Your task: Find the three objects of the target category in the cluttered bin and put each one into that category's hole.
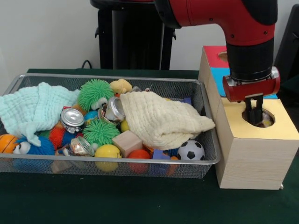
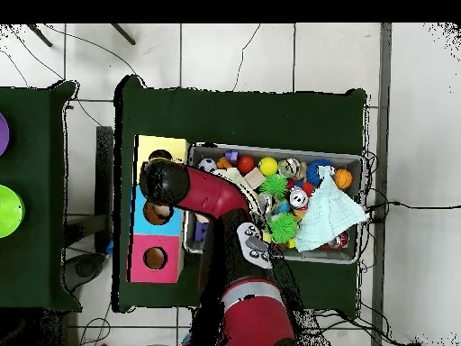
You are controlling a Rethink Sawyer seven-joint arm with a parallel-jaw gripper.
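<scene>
The wire mesh bin stands on the green table and is full of toys; it also shows in the overhead view. I see no knotted cloth piece among the toys. To its right stands a wooden box with yellow, blue and red tops. My gripper hangs at a slight tilt down into the hole of the yellow section. A small pale thing shows inside that hole beside it; I cannot tell what it is. In the overhead view the arm's wrist covers that hole.
A cream cloth and a mint cloth lie over the toys. Green spiky balls, metal tins, a wooden block, a yellow ball and a small football fill the bin. The box's blue hole and red hole are uncovered.
</scene>
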